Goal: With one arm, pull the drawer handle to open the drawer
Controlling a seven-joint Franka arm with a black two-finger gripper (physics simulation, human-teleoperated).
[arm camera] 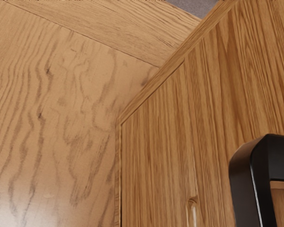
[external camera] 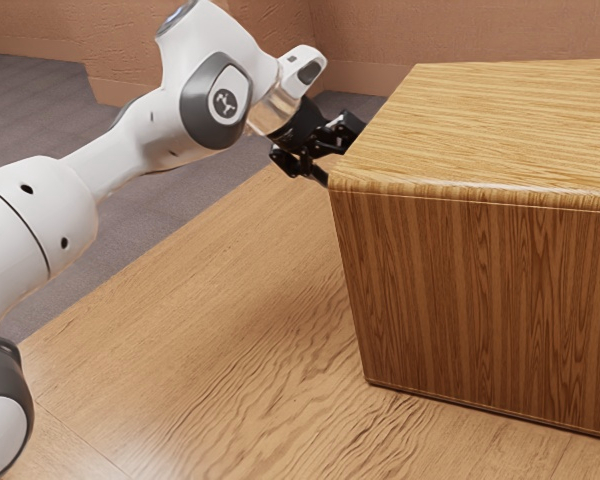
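A wooden cabinet [external camera: 480, 270] stands on the wood table [external camera: 210, 370] at the exterior view's right. Its drawer face is turned away from that camera, toward the arm. My black gripper [external camera: 333, 150] is up at the cabinet's top left corner, close against that hidden face, and looks open with nothing held. In the wrist view the drawer front [arm camera: 165, 165] runs alongside my hand, outlined by a thin seam. A black drawer handle [arm camera: 256, 179] stands out from it, just beside the hand.
The table extends toward the exterior view's left and front. Grey carpet [external camera: 50, 100] and a brown wall [external camera: 450, 30] lie behind it. My white arm [external camera: 130, 140] crosses from the left, above the table.
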